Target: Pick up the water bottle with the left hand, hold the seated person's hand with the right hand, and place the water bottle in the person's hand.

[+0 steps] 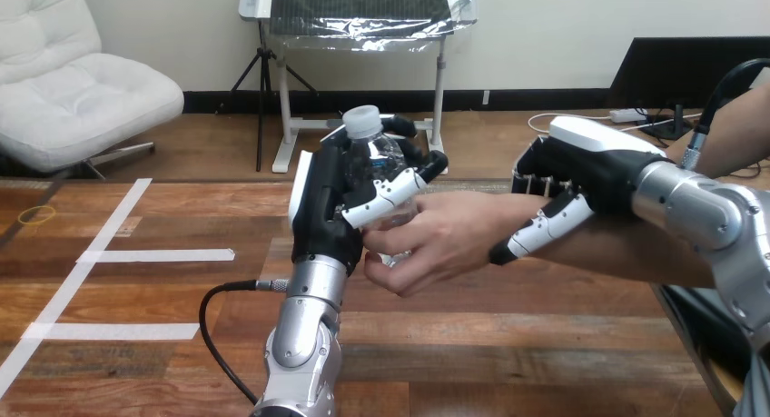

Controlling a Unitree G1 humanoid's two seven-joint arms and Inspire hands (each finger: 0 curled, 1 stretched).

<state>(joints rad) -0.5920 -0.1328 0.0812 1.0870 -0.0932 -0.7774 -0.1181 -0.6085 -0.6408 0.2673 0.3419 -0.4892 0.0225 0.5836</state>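
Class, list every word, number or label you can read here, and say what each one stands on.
None can be read. The water bottle, gripped by the left hand and touched by the person's hand, shows no legible label; the white tape strips on the table are blank.

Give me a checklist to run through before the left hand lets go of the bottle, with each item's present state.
1. Left hand curled round the water bottle: ok.
2. Bottle upright, cap on: ok.
3. Bottle lifted clear of the table: ok.
4. The person's hand touching the bottle's lower part: ok.
5. Person's fingers fully closed round the bottle: cannot tell, that part is hidden.
6. Right hand round the person's wrist, thumb across it: ok.
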